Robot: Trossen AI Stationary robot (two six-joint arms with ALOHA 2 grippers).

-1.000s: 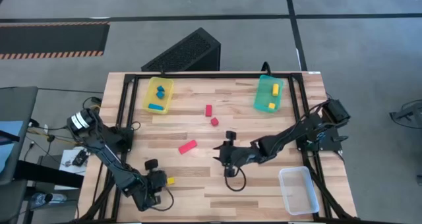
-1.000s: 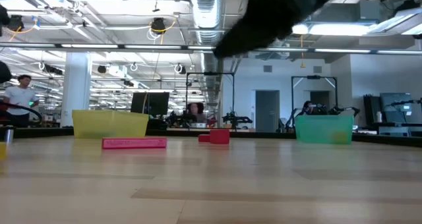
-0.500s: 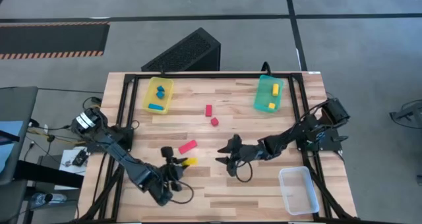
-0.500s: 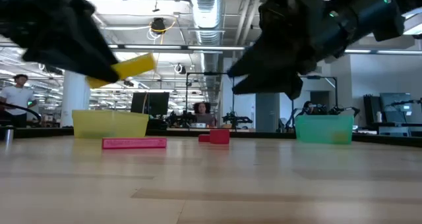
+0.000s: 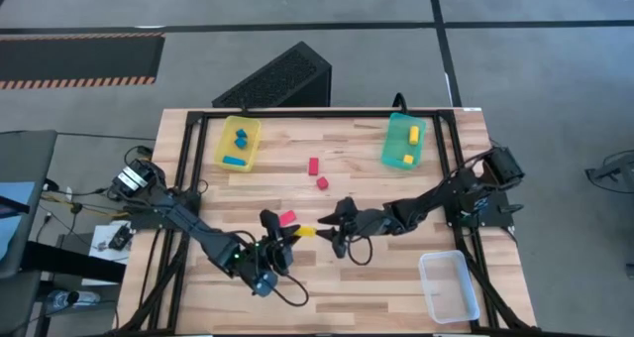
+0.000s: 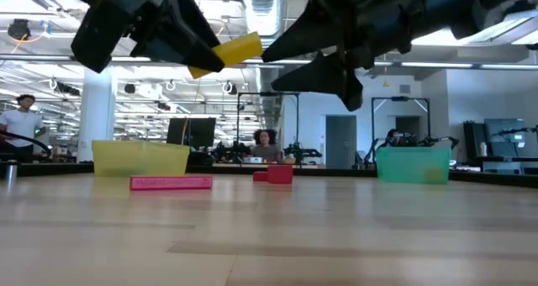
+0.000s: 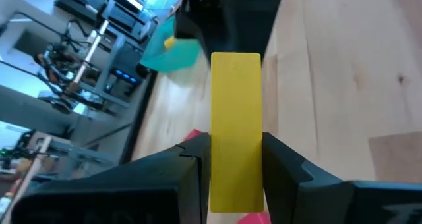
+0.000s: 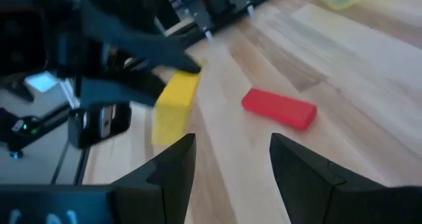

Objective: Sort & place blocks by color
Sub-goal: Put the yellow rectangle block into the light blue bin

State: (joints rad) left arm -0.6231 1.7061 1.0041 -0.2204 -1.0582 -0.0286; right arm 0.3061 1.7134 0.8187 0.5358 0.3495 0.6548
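Yellow bar [image 7: 235, 128] clamped in left gripper [image 7: 231, 178]; low view shows it airborne.

Left gripper [image 5: 285, 237] black, clamped on yellow bar block [image 5: 306, 232]; right gripper [image 5: 333, 228] black, fingers spread
Red bar block [image 5: 287, 218], red cube [image 5: 322, 183], small red bar [image 5: 313, 166] on pale striped wood table [image 5: 416, 198]
Yellow tray [image 5: 238, 143] holds blue blocks [image 5: 237, 147]
Teal tray [image 5: 403, 143] holds yellow blocks [image 5: 411, 146]
Clear tray [image 5: 448, 286] colourless
Table frame [image 5: 188, 149] black
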